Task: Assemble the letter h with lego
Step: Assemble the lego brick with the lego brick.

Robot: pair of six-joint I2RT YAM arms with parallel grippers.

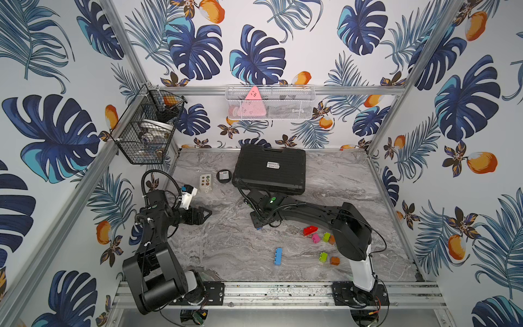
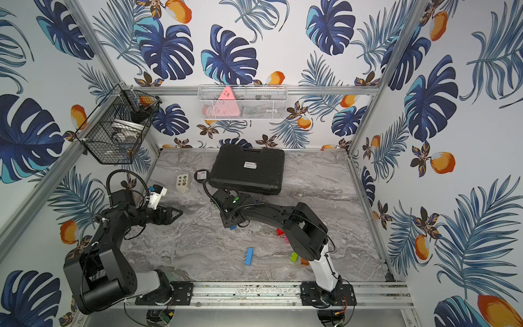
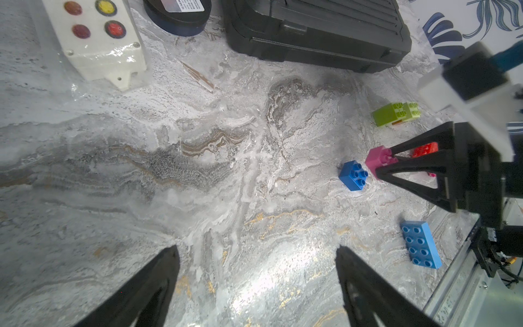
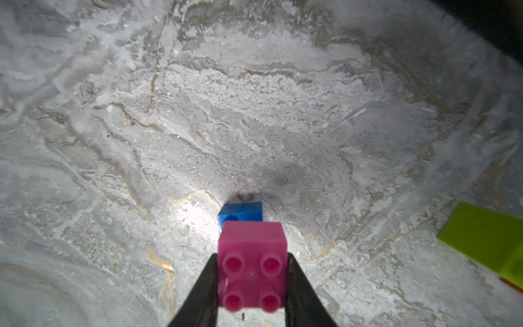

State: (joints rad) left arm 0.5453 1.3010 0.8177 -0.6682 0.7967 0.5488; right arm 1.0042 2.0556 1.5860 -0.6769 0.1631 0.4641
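Barely starting, no h forming: right gripper point(image 4: 252, 286) is clamping a pink brick point(image 4: 252, 246) beside the blue cube point(image 3: 353, 175), left gripper point(image 3: 256, 271) is idling with fingers apart, and the remaining lego point(image 1: 323, 257) is lying scattered.

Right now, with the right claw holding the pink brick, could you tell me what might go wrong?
1. The small blue brick stands free on the table, so the pink brick in the right claw may just push it away.
2. The pink brick's studs face back towards the claw, the blue one's seemingly upward, so they may not lock.
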